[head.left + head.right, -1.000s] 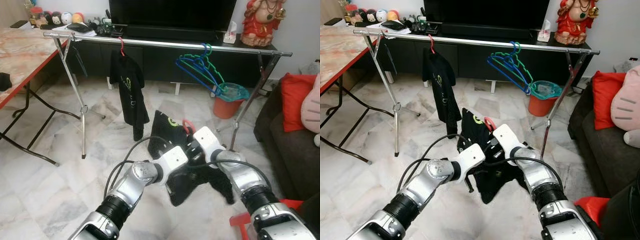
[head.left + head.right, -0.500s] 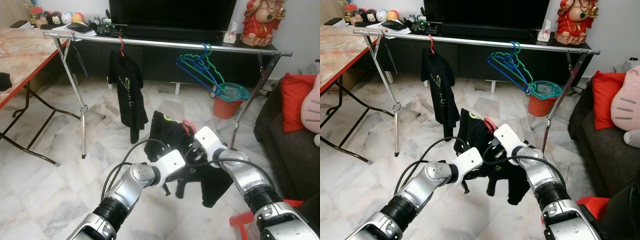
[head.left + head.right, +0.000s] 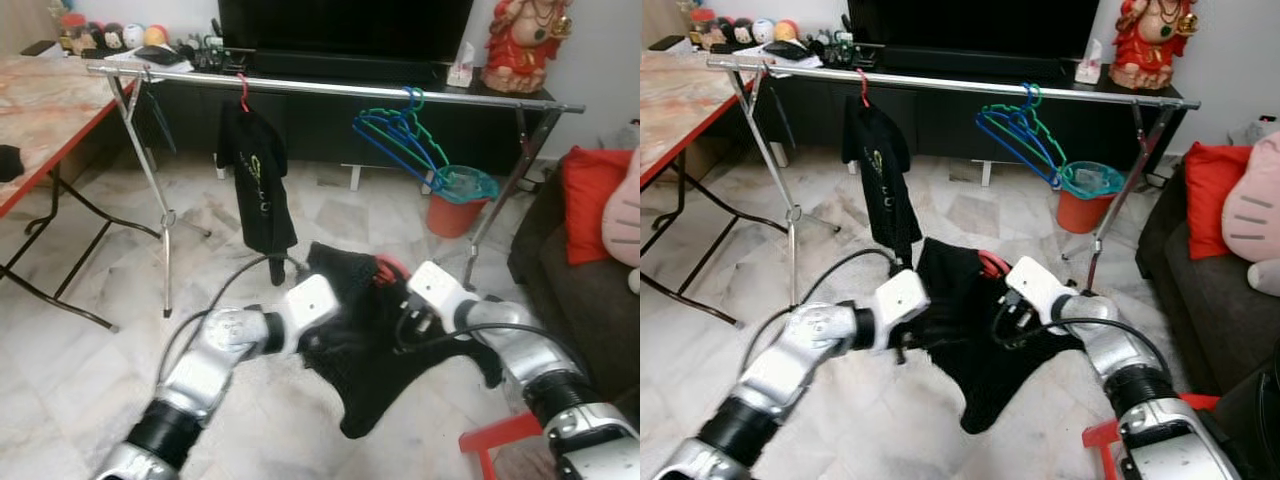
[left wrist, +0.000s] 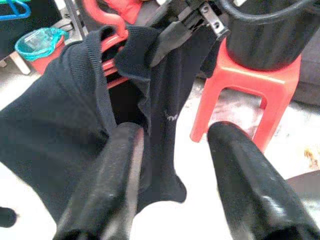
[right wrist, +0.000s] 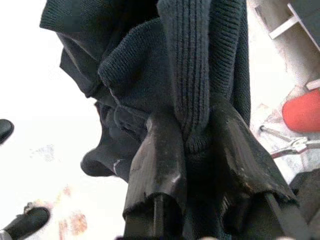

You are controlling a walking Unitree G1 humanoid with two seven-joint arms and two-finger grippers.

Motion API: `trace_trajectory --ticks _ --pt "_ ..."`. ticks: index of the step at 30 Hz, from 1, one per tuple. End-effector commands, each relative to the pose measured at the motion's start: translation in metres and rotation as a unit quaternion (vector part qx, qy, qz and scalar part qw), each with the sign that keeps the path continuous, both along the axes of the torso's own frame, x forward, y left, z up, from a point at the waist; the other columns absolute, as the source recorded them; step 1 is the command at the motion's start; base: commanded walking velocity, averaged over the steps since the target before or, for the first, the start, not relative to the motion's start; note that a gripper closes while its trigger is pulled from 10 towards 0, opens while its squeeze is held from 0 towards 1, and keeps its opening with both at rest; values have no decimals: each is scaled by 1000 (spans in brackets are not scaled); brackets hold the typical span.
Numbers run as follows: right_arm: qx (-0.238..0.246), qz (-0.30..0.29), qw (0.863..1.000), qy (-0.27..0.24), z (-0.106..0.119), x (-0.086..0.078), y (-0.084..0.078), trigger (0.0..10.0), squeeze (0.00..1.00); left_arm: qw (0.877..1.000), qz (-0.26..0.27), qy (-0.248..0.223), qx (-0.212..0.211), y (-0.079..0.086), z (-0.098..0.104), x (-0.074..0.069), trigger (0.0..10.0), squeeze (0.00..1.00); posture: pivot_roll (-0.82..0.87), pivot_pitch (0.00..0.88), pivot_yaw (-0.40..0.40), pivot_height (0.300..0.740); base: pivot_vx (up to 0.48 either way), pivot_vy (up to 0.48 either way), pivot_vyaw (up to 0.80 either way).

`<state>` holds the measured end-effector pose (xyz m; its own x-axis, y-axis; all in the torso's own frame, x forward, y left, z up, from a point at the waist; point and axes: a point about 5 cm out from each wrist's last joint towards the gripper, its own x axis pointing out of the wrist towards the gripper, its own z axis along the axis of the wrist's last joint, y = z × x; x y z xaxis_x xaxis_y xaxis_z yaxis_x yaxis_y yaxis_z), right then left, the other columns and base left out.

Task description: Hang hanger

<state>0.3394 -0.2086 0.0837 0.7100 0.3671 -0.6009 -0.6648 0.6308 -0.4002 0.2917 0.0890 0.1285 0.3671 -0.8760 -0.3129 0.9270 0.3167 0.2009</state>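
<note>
Black sweater (image 3: 370, 345) held by the right gripper, left gripper open beside it

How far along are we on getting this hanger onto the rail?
Done: one black shirt already hangs on the rail. In hand: the right claw grips the black garment on its red hanger; the left claw is open beside it. Left: lifting it and hooking it on the rail.

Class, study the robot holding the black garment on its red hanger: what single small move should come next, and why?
Probably take hold of the black garment's free side with the left hand. The right hand pinches its knit, the left hand is open beside it, and the red hanger sits well below the rail's free stretch between the hung shirt and the empty hangers.
</note>
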Motion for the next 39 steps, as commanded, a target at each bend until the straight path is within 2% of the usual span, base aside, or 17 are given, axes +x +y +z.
trace_trajectory --ticks 1,6,8,12,18,23,24,27,35,37,38,39 --pt "12 22 1000 -18 8 2 2 0 0 1000 -18 -1 -11 -4 5 -3 10000 1000 -9 0 -55 740 0 0 0" --pt "32 95 995 -20 12 -3 7 0 0 999 -10 -9 -30 -2 13 1 10000 1000 -13 0 -52 740 0 0 0" --pt "35 102 994 -20 12 -4 8 0 0 999 -8 -12 -33 -2 14 2 10000 1000 -14 0 -52 740 0 0 0" --pt "35 147 988 8 7 -12 12 0 0 998 1 -32 -59 -4 24 7 10000 1000 -18 0 -51 740 0 0 0" --pt "34 168 985 19 5 -17 10 0 0 998 -14 -31 -60 2 29 7 10000 1000 -21 0 -46 740 0 0 0" --pt "34 180 983 25 6 -19 8 0 0 999 -40 -6 -33 13 24 4 10000 1000 -23 0 -45 740 0 0 0" --pt "35 183 982 25 7 -19 7 0 0 998 -54 12 -22 18 19 1 10000 1000 -24 0 -43 740 0 0 0" --pt "35 190 981 25 9 -20 7 0 0 998 -48 19 -19 22 14 2 10000 1000 -28 0 -41 740 0 0 0" --pt "39 224 973 31 13 -23 12 0 0 999 -32 13 -28 15 5 6 10000 1000 -36 0 -39 740 0 0 0" --pt "38 227 973 32 14 -23 13 0 0 999 -33 8 -19 15 3 7 10000 1000 -38 0 -36 740 0 0 0" --pt "38 229 972 32 14 -24 13 0 0 999 -38 6 -13 15 2 7 10000 490 -38 0 -36 740 0 0 0" --pt "38 231 972 33 15 -24 14 0 0 999 -42 2 -9 15 2 7 10000 137 -38 0 -35 740 0 0 0"
